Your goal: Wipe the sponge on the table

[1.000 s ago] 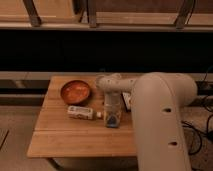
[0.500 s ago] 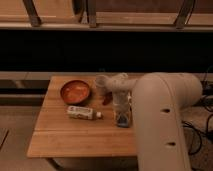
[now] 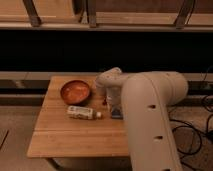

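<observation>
The table (image 3: 60, 135) is a low wooden plank top seen from above. The sponge (image 3: 116, 114), a small light-blue block, lies flat on the planks near the table's right side. My gripper (image 3: 114, 107) points straight down onto it and is shut on the sponge, holding it against the wood. The wrist (image 3: 108, 80) rises behind it, and my thick white arm (image 3: 150, 120) covers the table's right edge and front right corner.
An orange bowl (image 3: 75, 92) stands at the back left of the table. A white oblong bottle (image 3: 83, 112) lies on its side just left of the sponge, its cap towards the gripper. Floor surrounds the table, and cables (image 3: 192, 135) lie at the right.
My gripper has slid the sponge across the planks, first to the right, then a little back to the left. Bowl and bottle have stayed put.
</observation>
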